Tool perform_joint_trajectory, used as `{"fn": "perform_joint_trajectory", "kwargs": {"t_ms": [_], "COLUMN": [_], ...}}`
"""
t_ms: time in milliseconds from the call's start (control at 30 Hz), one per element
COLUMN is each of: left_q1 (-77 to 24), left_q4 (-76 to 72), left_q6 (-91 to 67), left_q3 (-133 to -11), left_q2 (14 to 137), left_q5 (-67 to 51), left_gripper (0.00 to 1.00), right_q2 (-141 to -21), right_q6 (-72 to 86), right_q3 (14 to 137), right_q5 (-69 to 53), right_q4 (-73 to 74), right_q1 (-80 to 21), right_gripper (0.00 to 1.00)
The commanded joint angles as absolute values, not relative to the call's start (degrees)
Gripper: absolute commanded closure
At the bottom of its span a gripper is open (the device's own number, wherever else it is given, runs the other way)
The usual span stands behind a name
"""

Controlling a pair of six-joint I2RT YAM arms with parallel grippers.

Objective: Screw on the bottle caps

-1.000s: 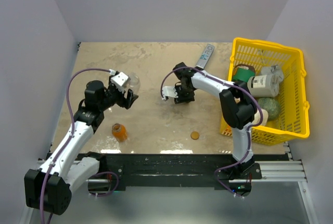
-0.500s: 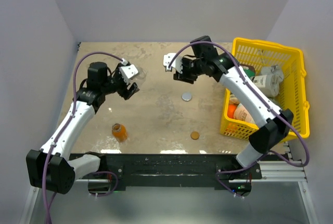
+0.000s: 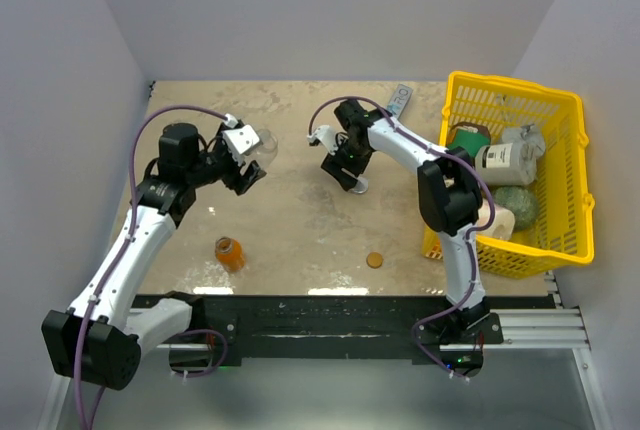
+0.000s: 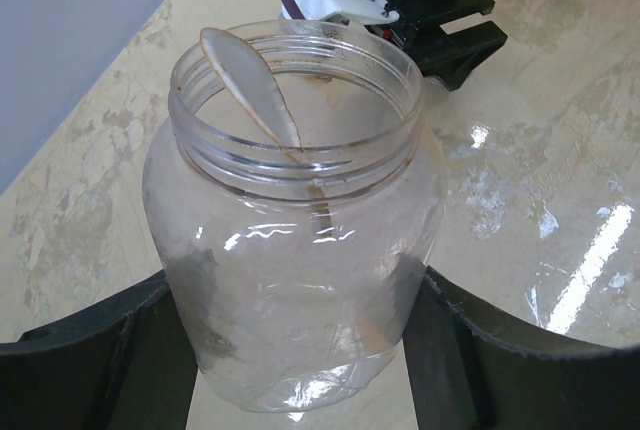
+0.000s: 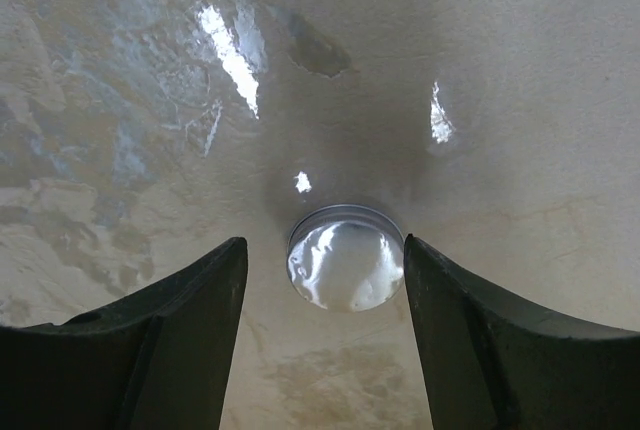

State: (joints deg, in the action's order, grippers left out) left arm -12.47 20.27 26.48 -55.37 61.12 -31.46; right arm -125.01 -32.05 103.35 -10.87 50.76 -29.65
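My left gripper is shut on the clear bottle, which stands upright with its mouth open; in the left wrist view the bottle sits between both fingers. My right gripper is open and low over the silver-grey cap. In the right wrist view the cap lies flat on the table between the spread fingertips, touching neither. The orange bottle stands uncapped at the near left. The brownish-orange cap lies near the front, right of centre.
A yellow basket at the right holds a green-lidded container, a white container and other items. A grey rectangular bar lies at the far edge. White walls close in the left, back and right sides.
My right arm, raised toward the back half a second ago, has come down so the open jaws straddle the silver cap. My left gripper with the clear bottle shifted only slightly.
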Motion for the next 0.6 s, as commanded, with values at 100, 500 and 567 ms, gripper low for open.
{"fn": "perform_joint_trajectory", "kwargs": {"t_ms": [100,500,567], "left_q1": [-12.7,-12.7,-12.7], "left_q4": [17.5,17.0,16.9], "left_q6": [23.4,22.4,22.3], "left_q3": [-53.1,-53.1,-53.1], "left_q2": [59.4,60.5,60.6], "left_q5": [-31.9,-33.1,-33.2], "left_gripper": [1.00,1.00,1.00], "right_q2": [-120.2,-122.8,-123.0], "right_q6": [-33.6,-35.2,-35.2], "right_q3": [102.5,100.5,100.5], "right_q5": [-5.5,-2.5,-2.8], "right_q4": [51.3,51.2,51.1], "right_q1": [-29.8,-29.7,-29.7], "right_gripper": [0.32,0.31,0.31]}}
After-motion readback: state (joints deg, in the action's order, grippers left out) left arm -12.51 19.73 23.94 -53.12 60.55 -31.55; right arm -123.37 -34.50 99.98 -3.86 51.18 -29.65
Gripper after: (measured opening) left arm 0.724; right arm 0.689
